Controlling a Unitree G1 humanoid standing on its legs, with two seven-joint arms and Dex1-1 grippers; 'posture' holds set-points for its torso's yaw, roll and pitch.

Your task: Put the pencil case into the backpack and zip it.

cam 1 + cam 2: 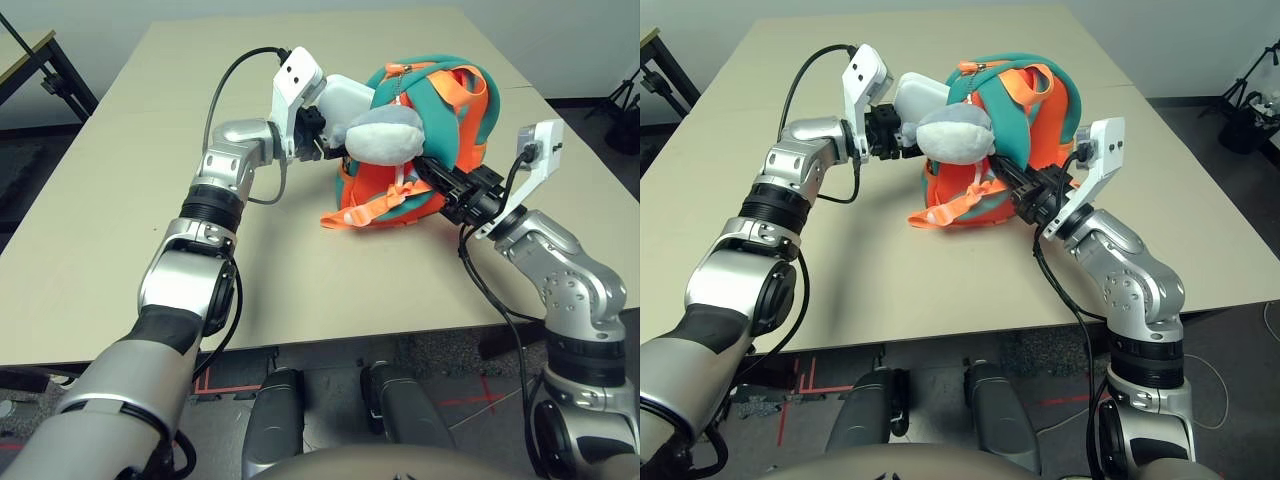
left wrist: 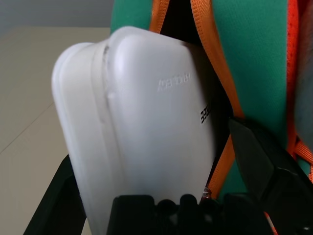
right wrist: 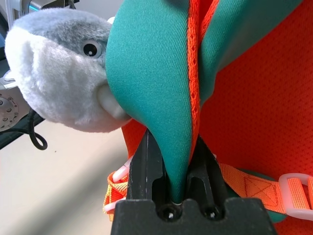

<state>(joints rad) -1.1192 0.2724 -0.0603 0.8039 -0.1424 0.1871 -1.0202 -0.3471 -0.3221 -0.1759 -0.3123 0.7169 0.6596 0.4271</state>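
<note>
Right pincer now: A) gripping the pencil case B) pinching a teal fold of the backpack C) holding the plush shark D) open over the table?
B: the right pincer has both fingers pressed on a teal fold of the backpack; the plush shark hangs beside it, untouched.

Both forearms silver metal, ribbed black rings at the joints, black sleeves higher up. White camera bracket on each wrist, just behind the fingers, black cable looping back from it. Left gripper [image 1: 322, 130]: black angular fingers [image 2: 254, 152]. Right gripper [image 3: 172, 169]: black fingers [image 3: 146, 166], two screws in the black base block below them.
</note>
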